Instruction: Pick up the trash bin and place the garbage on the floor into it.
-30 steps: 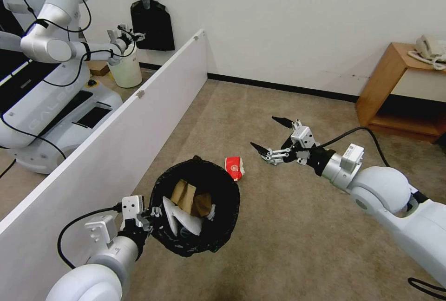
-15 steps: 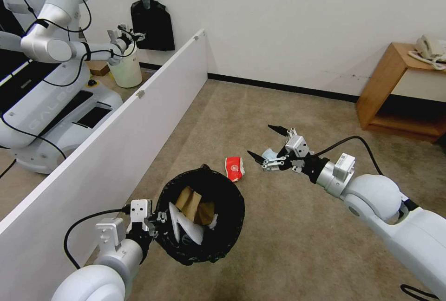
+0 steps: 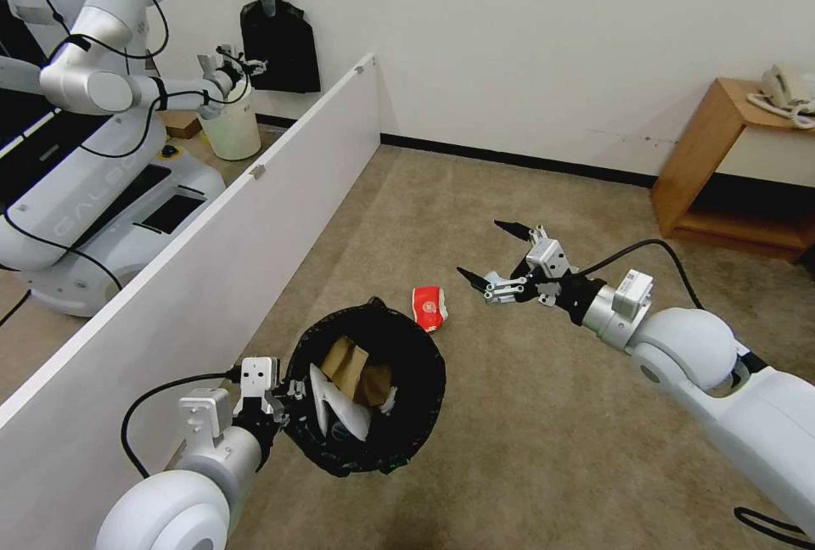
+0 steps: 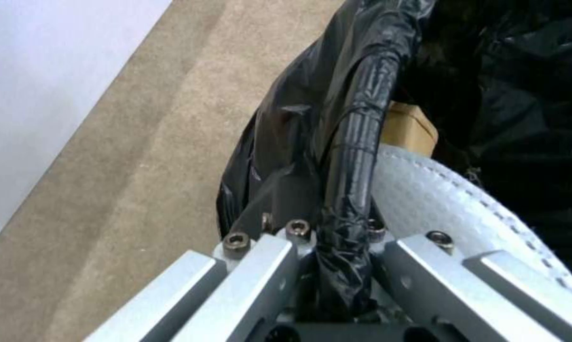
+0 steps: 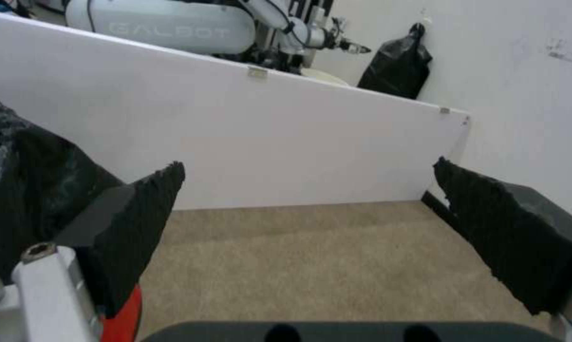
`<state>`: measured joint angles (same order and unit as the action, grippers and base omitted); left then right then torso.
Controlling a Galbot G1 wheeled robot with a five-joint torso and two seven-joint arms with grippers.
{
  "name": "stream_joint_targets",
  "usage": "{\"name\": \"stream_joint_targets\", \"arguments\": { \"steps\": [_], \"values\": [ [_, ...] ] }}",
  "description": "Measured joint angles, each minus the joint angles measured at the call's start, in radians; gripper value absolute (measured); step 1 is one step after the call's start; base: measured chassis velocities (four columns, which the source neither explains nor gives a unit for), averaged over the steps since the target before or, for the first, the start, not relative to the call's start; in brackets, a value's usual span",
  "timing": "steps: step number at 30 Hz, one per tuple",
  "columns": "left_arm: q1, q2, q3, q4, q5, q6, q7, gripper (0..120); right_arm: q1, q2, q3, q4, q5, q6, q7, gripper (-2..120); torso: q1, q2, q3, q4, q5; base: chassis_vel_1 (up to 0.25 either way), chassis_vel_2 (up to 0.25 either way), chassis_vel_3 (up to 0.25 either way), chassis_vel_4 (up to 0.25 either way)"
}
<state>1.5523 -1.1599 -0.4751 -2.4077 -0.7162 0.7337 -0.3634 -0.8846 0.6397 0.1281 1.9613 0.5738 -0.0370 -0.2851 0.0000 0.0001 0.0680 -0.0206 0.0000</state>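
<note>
Head view: the trash bin, lined with a black bag, hangs near the white partition, its rim pinched by the left gripper.
A white slipper and brown cardboard lie inside. A red carton rests on the carpet just beyond; right of it the right gripper hovers, fingers spread wide.

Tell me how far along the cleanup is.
Done: left hand holds the black-bag-lined trash bin off the carpet, with brown cardboard and white slipper inside. In hand: open, empty right hand hovers above the carpet. Left: crushed red carton on the beige carpet floor.
</note>
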Motion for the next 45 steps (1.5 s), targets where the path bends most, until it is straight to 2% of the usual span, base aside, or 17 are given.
{"name": "stream_joint_targets", "arguments": {
  "steps": [5, 8, 15, 27, 34, 45],
  "values": [
    [-0.019, 0.011, 0.002, 0.011, -0.017, -0.001, -0.005, 0, -0.001, -0.003, 0.0, -0.001, 0.001, 0.0, 0.0, 100, 0.0, 0.0, 0.0, 0.0, -0.0001, 0.0, 0.0, 0.0, 0.0],
    [-0.032, 0.004, 0.0, 0.015, -0.022, -0.001, -0.004, 0, -0.004, -0.007, 0.004, 0.005, 0.003, 0.0, 0.002, 100, 0.0, 0.0, 0.0, -0.0001, 0.0, 0.0, 0.0, 0.0, 0.0],
    [-0.022, -0.027, 0.001, 0.013, -0.006, -0.002, 0.004, 0, -0.018, -0.013, 0.012, 0.01, 0.003, 0.002, 0.0, 100, 0.0, 0.0, 0.0, -0.0002, 0.0, 0.0, 0.0, 0.0, 0.0],
    [-0.029, -0.028, -0.02, 0.007, 0.008, -0.013, 0.014, 0, 0.065, 0.011, -0.048, -0.028, 0.021, -0.005, -0.002, 100, 0.0, 0.0, 0.0, 0.0, -0.0002, 0.0, 0.0, 0.0, 0.0],
    [-0.031, -0.023, -0.032, 0.007, 0.0, -0.016, 0.01, 0, 0.072, 0.012, -0.055, -0.032, 0.024, -0.007, -0.01, 100, 0.0, 0.0, 0.0, -0.0001, 0.0, 0.0, 0.0, 0.0, 0.0],
    [-0.03, -0.041, -0.031, 0.015, 0.007, -0.018, 0.006, 0, 0.066, 0.035, -0.047, -0.041, 0.007, -0.038, -0.064, 100, 0.0, 0.0, 0.0, -0.0001, 0.0, 0.0, 0.0, 0.0, 0.0]
  ]
}}
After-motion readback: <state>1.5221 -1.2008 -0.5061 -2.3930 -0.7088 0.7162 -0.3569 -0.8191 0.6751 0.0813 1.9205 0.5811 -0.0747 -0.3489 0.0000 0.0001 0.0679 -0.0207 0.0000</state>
